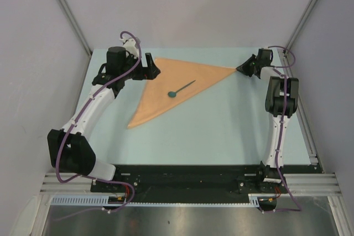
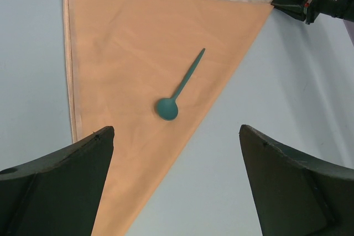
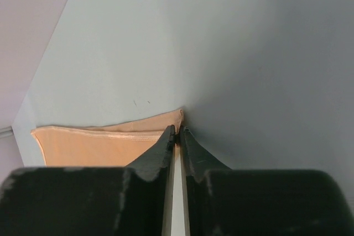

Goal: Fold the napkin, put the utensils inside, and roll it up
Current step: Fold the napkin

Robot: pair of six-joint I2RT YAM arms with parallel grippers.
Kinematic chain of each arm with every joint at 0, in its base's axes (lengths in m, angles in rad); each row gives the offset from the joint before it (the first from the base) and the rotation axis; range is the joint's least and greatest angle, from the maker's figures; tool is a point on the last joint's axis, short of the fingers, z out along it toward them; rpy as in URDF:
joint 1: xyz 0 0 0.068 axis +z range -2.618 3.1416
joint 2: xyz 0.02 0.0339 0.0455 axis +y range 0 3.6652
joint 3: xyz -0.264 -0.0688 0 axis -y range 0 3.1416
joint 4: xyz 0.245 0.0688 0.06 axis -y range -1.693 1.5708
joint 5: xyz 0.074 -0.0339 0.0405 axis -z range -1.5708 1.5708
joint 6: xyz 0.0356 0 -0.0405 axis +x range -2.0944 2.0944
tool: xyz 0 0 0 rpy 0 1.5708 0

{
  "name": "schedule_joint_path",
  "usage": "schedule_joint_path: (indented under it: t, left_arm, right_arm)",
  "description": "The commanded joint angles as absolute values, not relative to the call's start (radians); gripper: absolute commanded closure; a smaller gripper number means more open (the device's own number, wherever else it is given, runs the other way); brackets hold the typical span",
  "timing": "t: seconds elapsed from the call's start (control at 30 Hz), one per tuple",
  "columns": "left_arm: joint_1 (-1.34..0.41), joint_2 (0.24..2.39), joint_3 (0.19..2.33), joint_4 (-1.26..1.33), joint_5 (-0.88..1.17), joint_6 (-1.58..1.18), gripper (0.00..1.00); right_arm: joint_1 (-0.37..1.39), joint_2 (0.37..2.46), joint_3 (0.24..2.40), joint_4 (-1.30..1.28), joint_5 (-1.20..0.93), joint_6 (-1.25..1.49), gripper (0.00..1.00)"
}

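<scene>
The peach-orange napkin (image 1: 166,81) lies flat on the table, folded into a triangle. The dark teal spoon (image 1: 180,89) lies on its middle, head toward the near side, handle pointing to the far right. My left gripper (image 1: 152,71) hovers open and empty at the napkin's far left corner; in the left wrist view the napkin (image 2: 127,42) and spoon (image 2: 178,93) lie beyond its fingers (image 2: 83,164). My right gripper (image 1: 239,69) is shut, pinching the napkin's right tip (image 3: 110,142) at the fingertips (image 3: 178,130). It also shows in the left wrist view (image 2: 279,5).
The pale blue table (image 1: 221,131) is bounded by grey walls on the left, back and right. A metal rail (image 1: 307,136) runs along its right edge. The arm bases sit on the black bar at the near edge.
</scene>
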State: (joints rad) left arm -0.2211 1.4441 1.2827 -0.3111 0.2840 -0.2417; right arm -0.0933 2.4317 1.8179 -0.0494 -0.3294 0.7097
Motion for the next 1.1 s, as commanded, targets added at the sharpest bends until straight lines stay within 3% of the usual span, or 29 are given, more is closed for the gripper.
schedule_joint_path:
  t: [0.0,0.43,0.67,1.07]
  left_arm:
    - [-0.216,1.405,1.316,-0.310,0.293,-0.216,0.01]
    - [-0.216,1.401,1.321,-0.319,0.278,-0.207,0.01]
    - [-0.216,1.399,1.321,-0.319,0.273,-0.204,0.01]
    - [-0.215,1.385,1.316,-0.308,0.293,-0.219,0.01]
  right_arm:
    - [-0.087,2.483,1.851,-0.155,-0.272,0.681,0.92]
    - [-0.074,2.473,1.838,-0.011,-0.379,0.730,1.00]
    - [-0.041,2.372,1.781,0.207,-0.462,0.761,1.00]
    - [0.112,2.103,1.666,0.252,-0.483,0.692,1.00]
